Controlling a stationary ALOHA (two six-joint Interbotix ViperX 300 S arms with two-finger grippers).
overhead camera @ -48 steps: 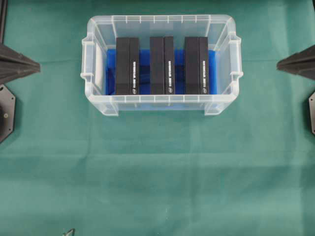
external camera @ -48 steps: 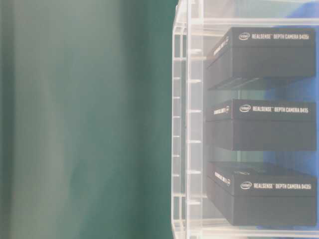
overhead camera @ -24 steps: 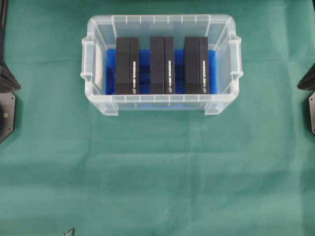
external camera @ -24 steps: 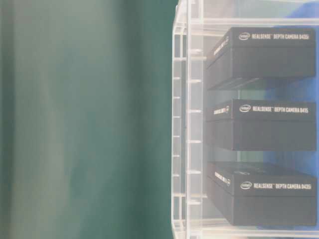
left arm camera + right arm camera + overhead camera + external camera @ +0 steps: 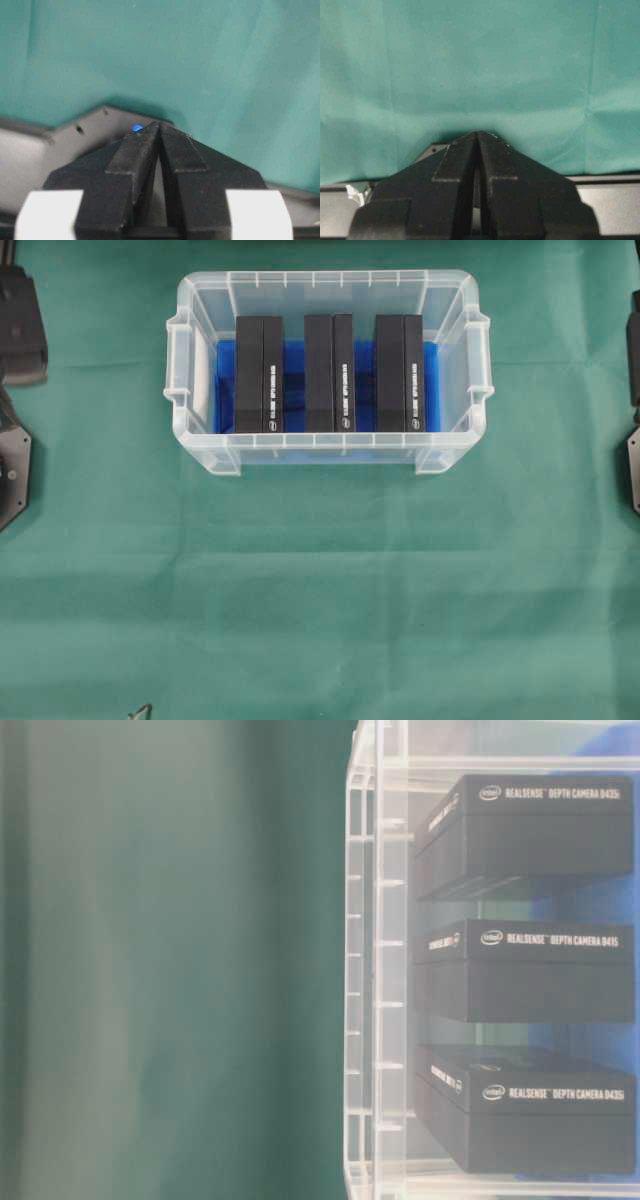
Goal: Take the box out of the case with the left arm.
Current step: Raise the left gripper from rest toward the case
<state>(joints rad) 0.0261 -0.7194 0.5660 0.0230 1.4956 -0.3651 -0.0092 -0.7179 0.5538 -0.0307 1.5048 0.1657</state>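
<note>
A clear plastic case (image 5: 327, 455) sits on a green cloth (image 5: 320, 590), open at the top with nothing over it. Inside the case stand 3 black boxes in a row: left box (image 5: 258, 374), middle box (image 5: 329, 372), right box (image 5: 399, 372). Narrow strips of blue lining (image 5: 293, 385) show between neighbouring boxes, and between the outer boxes and the case's end walls. The case's rim and walls ring the boxes on all 4 sides. Around the case the cloth lies bare. Black arm parts sit well left (image 5: 20, 325) and well right (image 5: 634, 345) of the case.
</note>
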